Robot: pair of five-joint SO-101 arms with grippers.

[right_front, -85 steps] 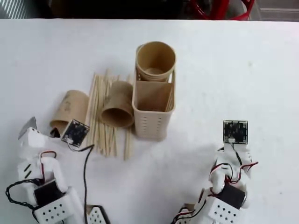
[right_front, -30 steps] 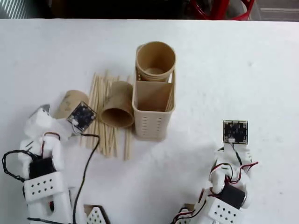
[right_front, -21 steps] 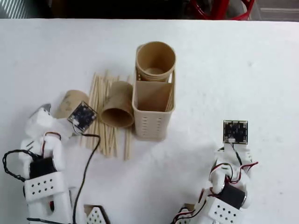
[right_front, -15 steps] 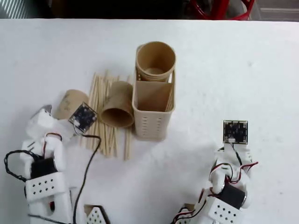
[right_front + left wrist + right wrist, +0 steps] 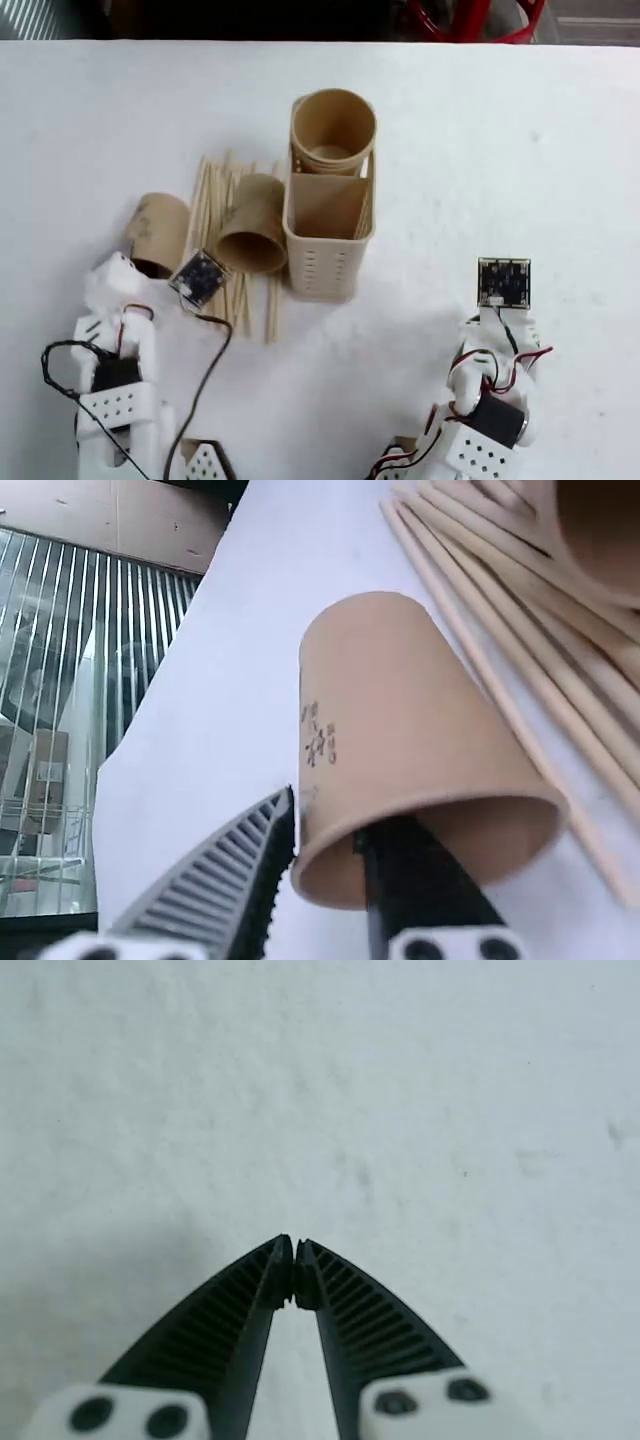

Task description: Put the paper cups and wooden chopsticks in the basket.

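A brown paper cup lies on its side at the left of the white table, mouth toward my left arm. My left gripper is open at that mouth: the black finger is inside the cup and the ribbed finger touches its outer wall. A second cup lies against the beige basket. Stacked cups stand upright in the basket's far compartment. Wooden chopsticks lie spread between the two lying cups. My right gripper is shut on nothing, over bare table.
The right arm sits at the front right, away from the objects. The table's far edge runs along the back, with a red frame behind it. Open table surface lies right of the basket.
My left arm has shifted right and back toward the front edge, uncovering more of the left cup. The left cup has turned, its mouth swinging right; the other cups, chopsticks, basket and right arm have stayed put.
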